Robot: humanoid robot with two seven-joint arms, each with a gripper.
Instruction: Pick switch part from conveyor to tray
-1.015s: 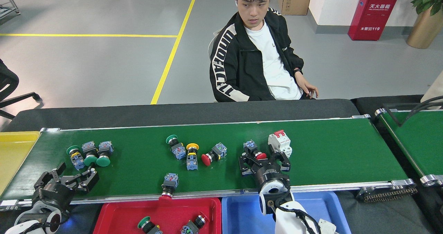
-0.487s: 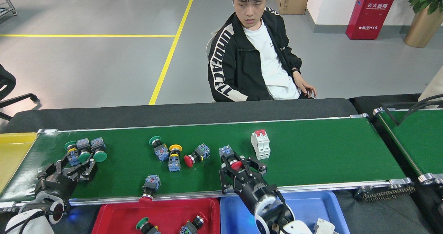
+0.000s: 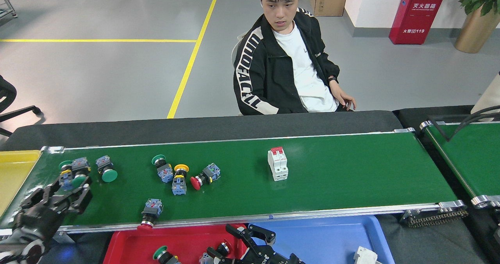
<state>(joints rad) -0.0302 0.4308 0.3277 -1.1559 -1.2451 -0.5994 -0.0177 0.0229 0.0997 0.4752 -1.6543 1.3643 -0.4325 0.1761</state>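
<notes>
Grey workshop floor, a seated person (image 3: pixel 287 61) behind the long glossy green conveyor (image 3: pixel 351 178).

On the belt lie small plastic push-button switch parts (image 3: pixel 179 174), mushroom-capped in green, yellow and red, plus a boxy white breaker (image 3: pixel 277 164). Below sit a red tray (image 3: pixel 125 248) and a blue tray (image 3: pixel 332 236). The right gripper (image 3: pixel 250 244) hovers low over the red tray, fingers spread, empty as far as visible; the left gripper (image 3: pixel 58 195), fingers closing, reaches onto the belt's left end.

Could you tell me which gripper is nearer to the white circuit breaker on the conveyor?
Right. The right gripper is below the white circuit breaker, over the trays; the left gripper is far off at the belt's left end.
</notes>
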